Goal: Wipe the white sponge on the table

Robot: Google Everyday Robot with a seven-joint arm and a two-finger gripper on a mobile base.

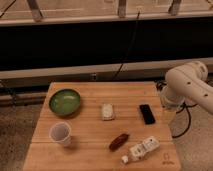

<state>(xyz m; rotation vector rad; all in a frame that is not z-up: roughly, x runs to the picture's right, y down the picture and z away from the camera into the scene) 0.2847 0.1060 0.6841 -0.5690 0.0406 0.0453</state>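
The wooden counter (90,152) is a light-brown butcher-block top with plank strips running across it and a small logo (166,159) at its near right corner. The white sponge (107,111) lies flat near the middle of it, a small pale block with rounded corners, with its long side running away from me; nothing touches it. To its left, well apart, a green bowl (64,102) stands upright near the far left corner; in front of the bowl, a white paper cup (60,133) stands with its mouth up. To the right of the sponge, a black phone (147,114) lies flat, slightly angled. Nearer the front edge there is a small dark-brown oblong thing (119,141), lying on a slant; what it is I cannot say. Just beside it to the right, a white bottle (141,150) with a label lies on its side, its cap pointing to the front left.

The robot's white arm (187,82) comes in from the right and bends down by the counter's right edge; the hand (169,114) hangs there, just past the edge and near the phone, well apart from the sponge. Whether the hand is open or closed I cannot tell; it holds nothing that I can see. Behind the counter a black cable (127,50) runs down a dark wall.
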